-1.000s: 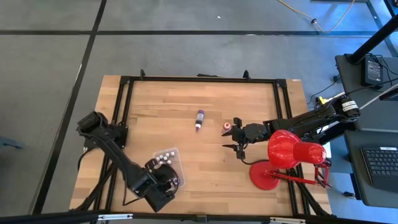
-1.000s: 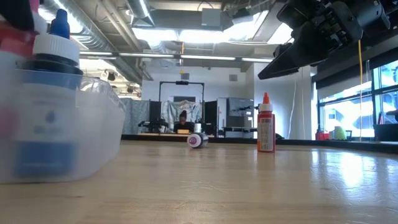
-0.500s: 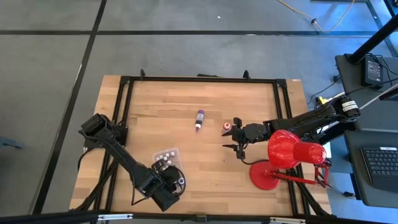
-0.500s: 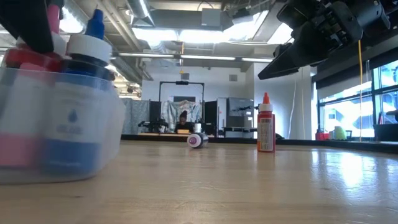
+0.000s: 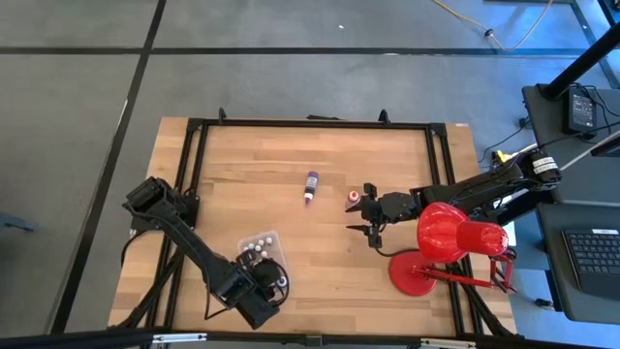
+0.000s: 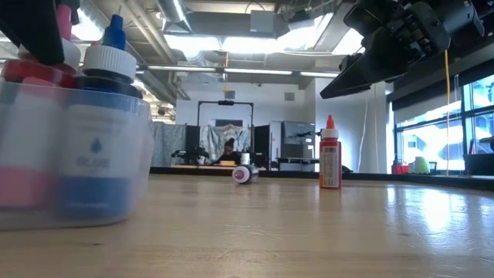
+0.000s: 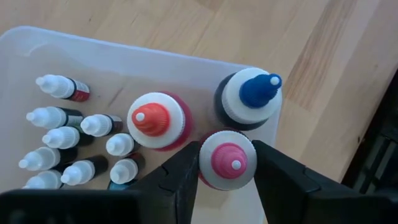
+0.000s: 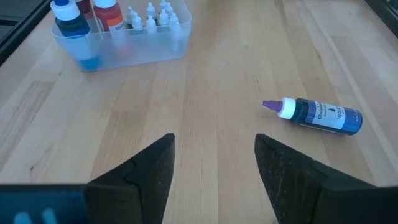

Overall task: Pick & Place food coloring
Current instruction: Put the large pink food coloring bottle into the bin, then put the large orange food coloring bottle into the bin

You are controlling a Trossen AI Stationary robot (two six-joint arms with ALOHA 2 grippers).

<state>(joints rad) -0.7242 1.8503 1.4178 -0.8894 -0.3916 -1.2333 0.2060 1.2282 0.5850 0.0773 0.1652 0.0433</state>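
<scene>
A clear tray (image 5: 245, 242) near the table's front left holds several tiny white-capped dropper bottles (image 7: 74, 146), a red-capped bottle (image 7: 155, 119) and a blue-capped bottle (image 7: 249, 98). My left gripper (image 7: 228, 171) is above the tray's corner, shut on a pink-capped bottle (image 7: 228, 160). A purple bottle (image 5: 310, 185) lies on its side mid-table. A red bottle (image 5: 354, 200) stands upright to its right. My right gripper (image 5: 368, 215) hangs open and empty just beside the red bottle, above the table. My left gripper pinches the pink-capped bottle between its two fingers (image 7: 183, 180), at the white collar (image 7: 204, 167) below the pink tip. The fingers come from above, pointing down. The bottle stands upright inside the tray beside the red and blue bottles; its base is hidden under its cap.
A big red desk lamp (image 5: 450, 242) stands at the table's right, its shade over my right arm. A black frame (image 5: 310, 123) runs around the table top. Bare wood lies between the tray and the purple bottle.
My left gripper has gone a little toward the table's right edge over the tray. In the low view the blue-capped bottle has shifted right and the pink-capped one has come more into sight. All has stayed still for the last half second.
</scene>
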